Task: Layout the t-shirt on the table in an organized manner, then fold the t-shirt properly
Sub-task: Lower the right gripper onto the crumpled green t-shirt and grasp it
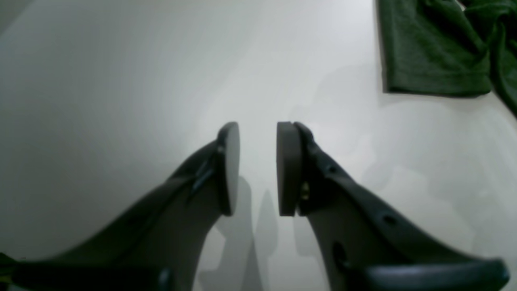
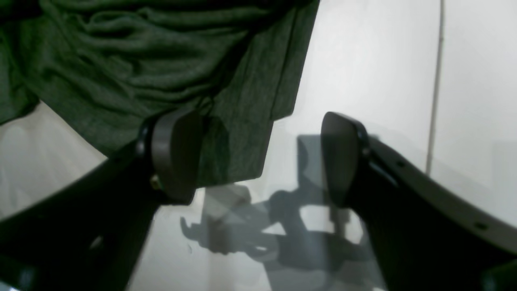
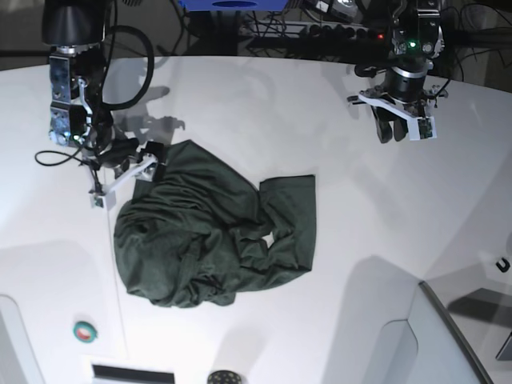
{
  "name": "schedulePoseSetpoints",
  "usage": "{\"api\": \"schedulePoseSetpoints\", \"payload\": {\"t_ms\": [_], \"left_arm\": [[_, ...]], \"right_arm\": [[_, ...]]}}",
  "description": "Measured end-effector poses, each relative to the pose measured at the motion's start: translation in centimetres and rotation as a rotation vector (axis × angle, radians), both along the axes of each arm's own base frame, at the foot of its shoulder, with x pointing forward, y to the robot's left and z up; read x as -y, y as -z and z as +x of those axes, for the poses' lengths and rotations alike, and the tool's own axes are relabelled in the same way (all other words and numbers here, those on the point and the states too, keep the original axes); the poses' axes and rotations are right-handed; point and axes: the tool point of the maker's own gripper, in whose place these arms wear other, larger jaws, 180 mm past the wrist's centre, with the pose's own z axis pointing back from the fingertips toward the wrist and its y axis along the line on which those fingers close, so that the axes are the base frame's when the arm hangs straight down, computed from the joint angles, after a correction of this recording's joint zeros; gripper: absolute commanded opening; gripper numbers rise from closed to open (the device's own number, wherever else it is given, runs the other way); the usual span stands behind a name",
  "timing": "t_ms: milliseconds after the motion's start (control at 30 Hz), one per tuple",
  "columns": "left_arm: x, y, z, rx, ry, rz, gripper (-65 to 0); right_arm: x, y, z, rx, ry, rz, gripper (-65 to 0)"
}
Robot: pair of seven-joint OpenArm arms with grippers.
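Observation:
The dark green t-shirt (image 3: pixel 208 232) lies crumpled and wrinkled left of the middle of the white table (image 3: pixel 336 160). My right gripper (image 3: pixel 152 160) hangs at the shirt's upper left edge. In the right wrist view this gripper (image 2: pixel 258 137) is wide open, one pad (image 2: pixel 177 153) over the t-shirt (image 2: pixel 161 68), whose hem corner reaches between the jaws, ungripped. My left gripper (image 3: pixel 392 128) hovers far right over bare table, apart from the shirt. In the left wrist view it (image 1: pixel 257 133) stands open a narrow gap, holding nothing, the t-shirt (image 1: pixel 432 48) at the top right.
A thin seam line (image 2: pixel 435 81) crosses the table to the left of the t-shirt. A round green button (image 3: pixel 85 330) sits near the front left edge. A grey panel (image 3: pixel 448 336) stands at the front right. Cables and a power strip (image 3: pixel 320 32) run behind the table's far edge.

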Motion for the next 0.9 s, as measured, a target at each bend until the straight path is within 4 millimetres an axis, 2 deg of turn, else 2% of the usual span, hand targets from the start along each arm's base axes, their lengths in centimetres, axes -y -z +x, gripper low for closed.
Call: {"api": "schedulePoseSetpoints", "payload": {"t_ms": [33, 133, 200, 300, 533, 600, 700, 767, 833, 900], "left_arm": [[0.0, 0.0, 0.0, 0.000, 0.000, 0.000, -48.9], [0.0, -0.1, 0.1, 0.003, 0.000, 0.001, -49.0], [0.0, -0.1, 0.1, 0.003, 0.000, 0.000, -49.0], [0.0, -0.1, 0.3, 0.006, 0.001, 0.004, -49.0], [-0.2, 0.2, 0.4, -0.002, 0.001, 0.004, -49.0], [-0.2, 0.3, 0.3, -0.004, -0.002, 0.004, -49.0], [-0.2, 0.2, 0.4, -0.003, -0.001, 0.004, -49.0], [-0.2, 0.2, 0.5, -0.001, -0.001, 0.004, -49.0], [-0.2, 0.2, 0.7, 0.003, -0.002, 0.005, -49.0], [-0.2, 0.3, 0.8, 0.002, -0.003, 0.003, -49.0]], "right_arm": [[0.0, 0.1, -0.2, -0.004, -0.002, -0.001, -36.8], [-1.0, 0.6, -1.0, -0.031, -0.048, -0.008, -65.0], [-1.7, 0.9, -1.6, -0.040, -0.057, 0.006, -62.6], [-2.0, 0.4, -3.3, -0.057, -0.080, -0.004, -65.0], [-2.5, -3.2, -6.4, -0.006, -0.116, -0.011, -64.4], [-2.6, -3.1, -7.9, -0.028, -0.122, -0.011, -64.4], [-2.5, -1.8, -11.1, -0.108, -0.130, -0.010, -63.8], [-2.4, -1.4, -11.5, -0.126, -0.130, -0.012, -63.0], [-2.4, -1.6, -11.0, -0.110, -0.131, -0.016, -57.6], [-2.1, -2.4, -10.6, -0.085, -0.139, -0.033, -46.7]]}}
